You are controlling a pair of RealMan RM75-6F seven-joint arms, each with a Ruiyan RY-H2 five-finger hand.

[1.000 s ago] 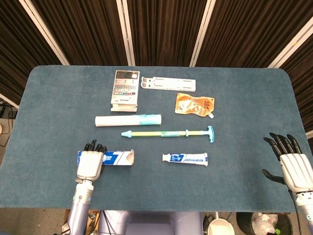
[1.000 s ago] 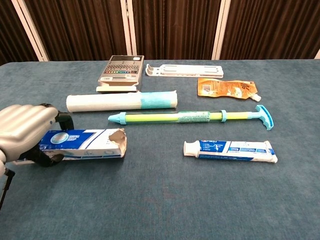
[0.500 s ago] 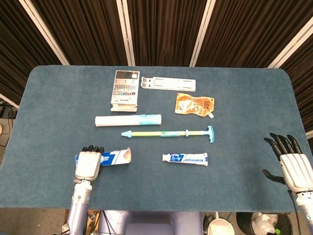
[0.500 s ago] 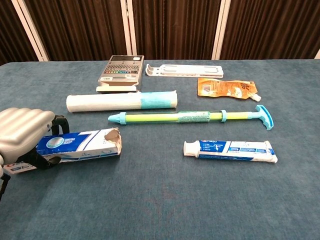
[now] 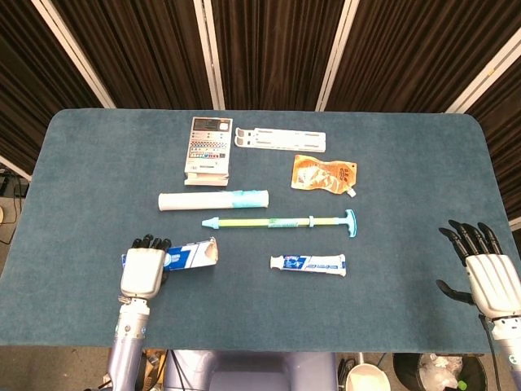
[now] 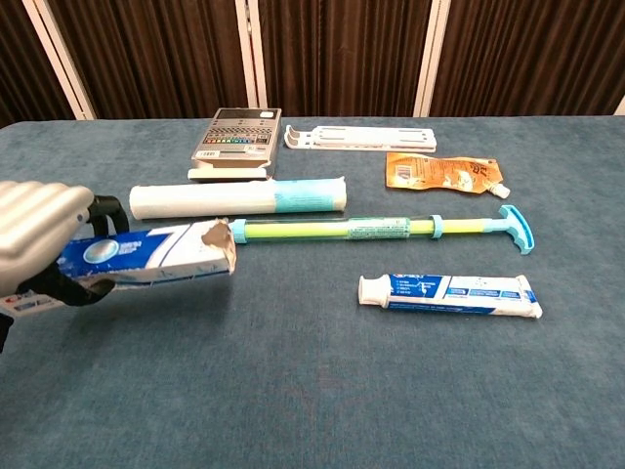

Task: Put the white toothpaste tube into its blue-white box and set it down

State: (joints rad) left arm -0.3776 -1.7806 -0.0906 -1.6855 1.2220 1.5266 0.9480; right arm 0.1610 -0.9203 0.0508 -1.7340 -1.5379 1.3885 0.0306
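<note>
Now the left hand grips the box, open end facing right. Tube lies on the table, center-right. Right hand rests open, near right.

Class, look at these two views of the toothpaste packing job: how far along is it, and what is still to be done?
Done: the left hand has gripped the blue-white box, whose torn open end faces the middle of the table. In hand: the box alone. Left: the white toothpaste tube lies untouched on the table. The right hand waits open at the near right edge. The tube must be picked up, slid in, and the box set down.
</note>
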